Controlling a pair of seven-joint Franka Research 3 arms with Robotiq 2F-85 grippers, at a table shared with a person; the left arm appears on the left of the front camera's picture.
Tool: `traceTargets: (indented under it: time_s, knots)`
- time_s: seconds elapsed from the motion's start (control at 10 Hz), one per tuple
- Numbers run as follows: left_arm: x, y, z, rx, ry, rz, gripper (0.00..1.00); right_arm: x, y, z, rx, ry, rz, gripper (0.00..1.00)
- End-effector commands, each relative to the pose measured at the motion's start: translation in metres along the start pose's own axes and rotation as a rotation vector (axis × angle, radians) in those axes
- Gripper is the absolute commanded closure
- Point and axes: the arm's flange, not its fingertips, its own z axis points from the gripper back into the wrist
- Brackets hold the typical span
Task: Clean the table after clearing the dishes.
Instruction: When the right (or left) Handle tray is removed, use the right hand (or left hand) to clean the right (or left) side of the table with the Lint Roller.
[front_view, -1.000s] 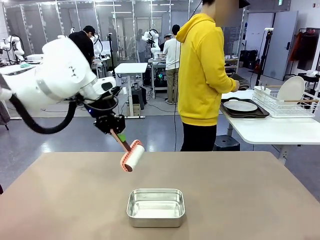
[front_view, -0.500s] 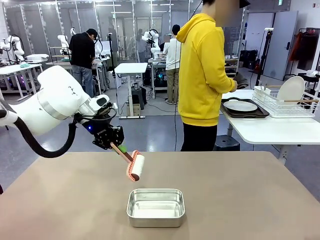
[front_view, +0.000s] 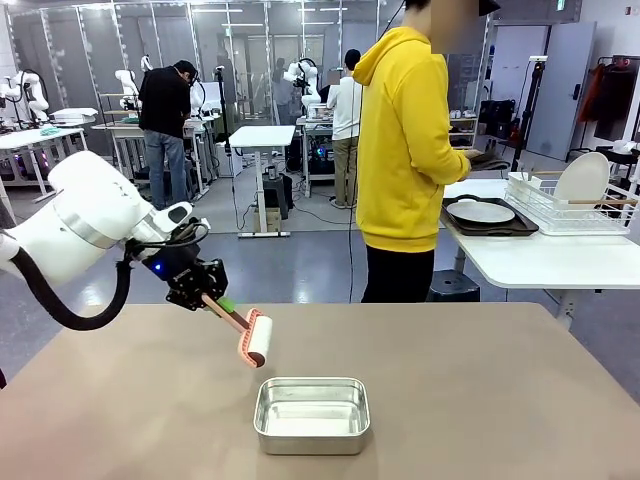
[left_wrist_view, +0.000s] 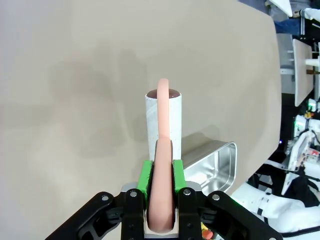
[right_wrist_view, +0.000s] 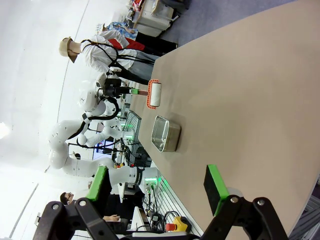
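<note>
My left gripper is shut on the pink handle of a lint roller. Its white roll hangs tilted just over the tan table, left of and behind the steel pan. In the left wrist view the handle sits between the green pads, and the lint roller points away over the table. My right gripper stands open high above the table. A white plate on a dark tray lies on the white side table, and another plate stands in the wire rack.
A person in a yellow hoodie stands beyond the far edge, turned toward the white side table. The pan lies just right of the roller. In the right wrist view the pan and roller lie far off.
My left arm has swung down and to the left, bringing the roller lower toward the table top. The right gripper has stayed open.
</note>
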Motion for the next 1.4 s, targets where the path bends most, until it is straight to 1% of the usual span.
traceTargets:
  time_s: [0.0,0.1,0.3,0.4,0.5,0.6,0.7,0.8,1.0,1.2,1.3]
  knots:
    - [-0.011,0.018,0.0,-0.143,-0.002,0.05,0.79,-0.003,0.005,-0.004,0.002,-0.009,-0.005,0.05]
    - [-0.011,0.03,-0.005,-0.144,-0.006,0.068,0.79,-0.003,0.005,-0.004,0.002,-0.009,-0.005,0.05]
    - [-0.013,0.049,-0.012,-0.194,0.013,0.099,0.79,-0.003,0.005,-0.004,0.002,-0.009,-0.005,0.05]
    - [-0.011,0.06,-0.011,-0.181,0.011,0.105,0.79,-0.003,0.005,-0.004,0.002,-0.009,-0.005,0.05]
    - [-0.011,0.07,-0.011,-0.201,0.012,0.106,0.79,-0.003,0.005,-0.004,0.002,-0.009,-0.005,0.05]
    - [-0.012,0.079,-0.014,-0.256,0.023,0.114,0.79,-0.003,0.005,-0.004,0.002,-0.009,-0.005,0.05]
    - [-0.012,0.091,-0.02,-0.254,0.047,0.107,0.79,-0.003,0.005,-0.004,0.002,-0.009,-0.005,0.05]
    - [-0.012,0.098,-0.025,-0.302,0.051,0.088,0.79,-0.003,0.005,-0.004,0.002,-0.009,-0.005,0.05]
    - [-0.014,0.107,-0.027,-0.292,0.046,0.075,0.79,-0.003,0.005,-0.004,0.002,-0.009,-0.005,0.05]
    - [-0.016,0.119,-0.032,-0.292,0.038,0.088,0.79,-0.003,0.005,-0.004,0.002,-0.009,-0.005,0.05]
    - [-0.017,0.125,-0.033,-0.273,0.036,0.092,0.79,-0.003,0.005,-0.004,0.002,-0.009,-0.005,0.05]
